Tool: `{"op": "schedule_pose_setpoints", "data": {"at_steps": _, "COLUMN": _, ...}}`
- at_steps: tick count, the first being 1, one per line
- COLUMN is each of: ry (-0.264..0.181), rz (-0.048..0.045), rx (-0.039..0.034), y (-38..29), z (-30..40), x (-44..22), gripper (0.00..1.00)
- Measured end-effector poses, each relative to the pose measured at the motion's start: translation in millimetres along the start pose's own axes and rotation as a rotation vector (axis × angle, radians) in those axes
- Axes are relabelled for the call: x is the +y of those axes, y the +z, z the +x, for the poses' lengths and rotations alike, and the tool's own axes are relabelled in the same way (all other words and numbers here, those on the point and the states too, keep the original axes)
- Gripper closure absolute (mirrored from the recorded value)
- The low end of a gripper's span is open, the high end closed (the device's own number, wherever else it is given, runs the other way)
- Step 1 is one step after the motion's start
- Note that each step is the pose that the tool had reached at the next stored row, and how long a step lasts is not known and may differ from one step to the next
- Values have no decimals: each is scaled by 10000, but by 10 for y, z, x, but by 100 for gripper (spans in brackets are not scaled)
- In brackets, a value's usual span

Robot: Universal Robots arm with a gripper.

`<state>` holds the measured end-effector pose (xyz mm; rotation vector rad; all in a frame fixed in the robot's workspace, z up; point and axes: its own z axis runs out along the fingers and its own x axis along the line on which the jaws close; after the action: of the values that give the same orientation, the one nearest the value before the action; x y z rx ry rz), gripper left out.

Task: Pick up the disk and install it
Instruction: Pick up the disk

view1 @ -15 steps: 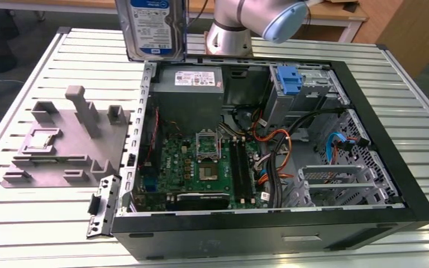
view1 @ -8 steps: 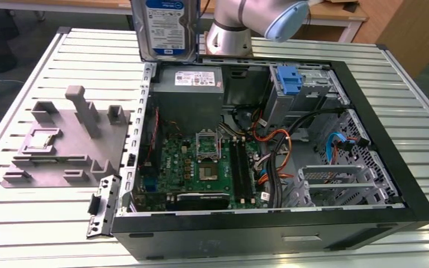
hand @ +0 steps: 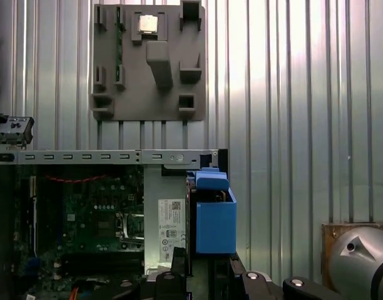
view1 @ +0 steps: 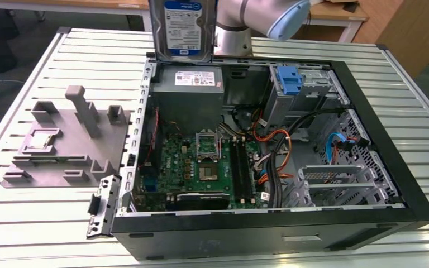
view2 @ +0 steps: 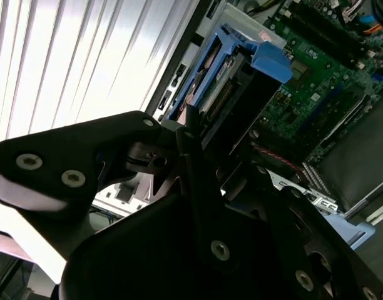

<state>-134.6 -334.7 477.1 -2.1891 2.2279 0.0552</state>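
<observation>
While gripper point(view2: 189, 128) clamps disk point(view1: 183, 28), it hangs above case point(view1: 274, 223).

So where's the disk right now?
In the exterior view the disk hangs upright at the top, on the robot arm, just above the grey power box at the far edge of the open computer case.

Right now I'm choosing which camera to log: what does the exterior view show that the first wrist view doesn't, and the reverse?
Exterior view: the disk's labelled face, raised upright near the power supply, plus the blue bracket in its bay and the silver drive cage. First wrist view: the disk seen edge-on, its blue carrier rail beside the power supply. Both: the grey fixture plate, the motherboard and the power supply.
</observation>
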Motion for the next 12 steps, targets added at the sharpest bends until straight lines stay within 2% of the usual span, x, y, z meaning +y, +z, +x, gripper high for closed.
{"op": "schedule_pose_setpoints", "data": {"at_steps": 12, "ry": 0, "rz": 0, "rx": 0, "y": -4, "z": -7, "x": -411, "gripper": 65}}
